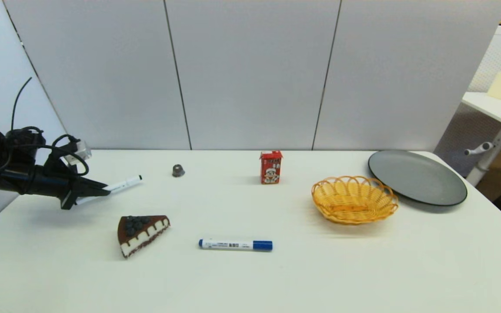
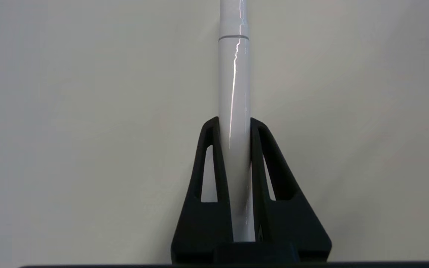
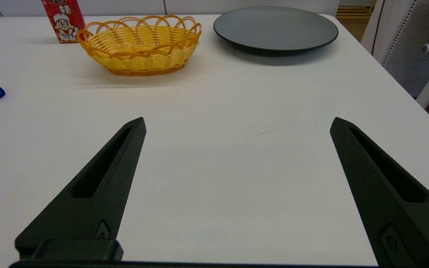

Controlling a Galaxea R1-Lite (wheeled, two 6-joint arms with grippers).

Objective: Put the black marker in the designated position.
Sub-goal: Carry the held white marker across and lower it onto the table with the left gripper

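Observation:
My left gripper (image 1: 105, 190) hangs above the table's far left, shut on the black marker (image 1: 122, 184), a slim white pen with a small black tip pointing toward the table's middle. In the left wrist view the marker's white barrel (image 2: 234, 93) runs straight out between my two fingers (image 2: 209, 149), over bare table, and its tip is cut off. My right gripper (image 3: 237, 124) is out of the head view; its own camera shows it open and empty, low over the right part of the table.
A blue-capped white marker (image 1: 235, 244) lies front centre, a cake slice (image 1: 141, 228) to its left. A small grey knob (image 1: 178, 170) and a red drink carton (image 1: 271, 167) stand at the back. A yellow wicker basket (image 1: 355, 199) and dark plate (image 1: 416, 176) sit right.

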